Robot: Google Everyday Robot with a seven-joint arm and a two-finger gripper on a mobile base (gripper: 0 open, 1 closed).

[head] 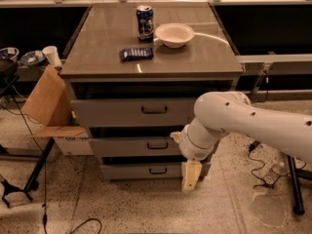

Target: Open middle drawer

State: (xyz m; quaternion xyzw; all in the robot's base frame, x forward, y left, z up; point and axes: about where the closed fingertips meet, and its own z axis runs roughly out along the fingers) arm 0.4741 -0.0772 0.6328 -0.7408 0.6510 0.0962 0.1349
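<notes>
Speckled floor (122,208), gripper (191,175) at lowest drawer (139,171), arm (253,123) hiding end of middle drawer (129,146)

Three drawers (131,112) (131,146) (136,170), one can (145,22), one bowl (174,34), one packet (136,54), one box (46,104), one gripper (190,175) low before the drawers.

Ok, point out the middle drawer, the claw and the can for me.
middle drawer (122,147), camera view, bare front left of its handle.
claw (189,182), camera view, lower tip, hanging below the middle drawer's right end.
can (145,23), camera view, middle of its side.
</notes>
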